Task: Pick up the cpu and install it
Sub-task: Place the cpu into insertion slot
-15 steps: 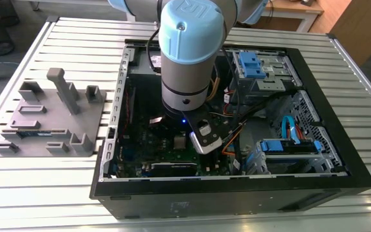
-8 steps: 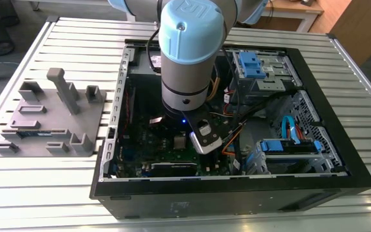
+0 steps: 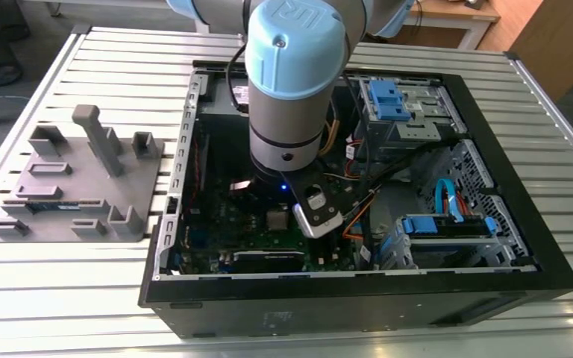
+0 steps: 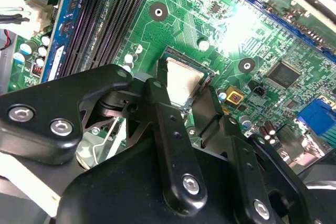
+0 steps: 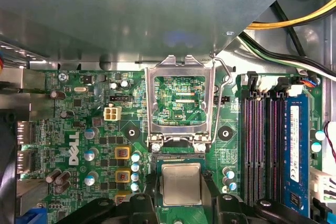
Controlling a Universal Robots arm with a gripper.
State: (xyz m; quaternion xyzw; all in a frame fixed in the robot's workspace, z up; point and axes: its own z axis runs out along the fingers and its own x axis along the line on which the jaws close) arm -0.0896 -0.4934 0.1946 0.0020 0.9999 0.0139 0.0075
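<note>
My hand (image 5: pixel 180 188) clamps the cpu (image 5: pixel 181 179) by two opposite edges, low over the green board (image 5: pixel 79 129), beside the raised metal frame (image 5: pixel 151 103). Judged light, stiff, fragile: grip edges only, level.

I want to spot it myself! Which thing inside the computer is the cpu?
Look inside the open black computer case, at the green board lying in it. Near the board's middle a silver socket frame stands flipped open, and the cpu lies right by its hinge. It is a plain, solid silvery square, while the frame is hollow and shows green through it.
</note>
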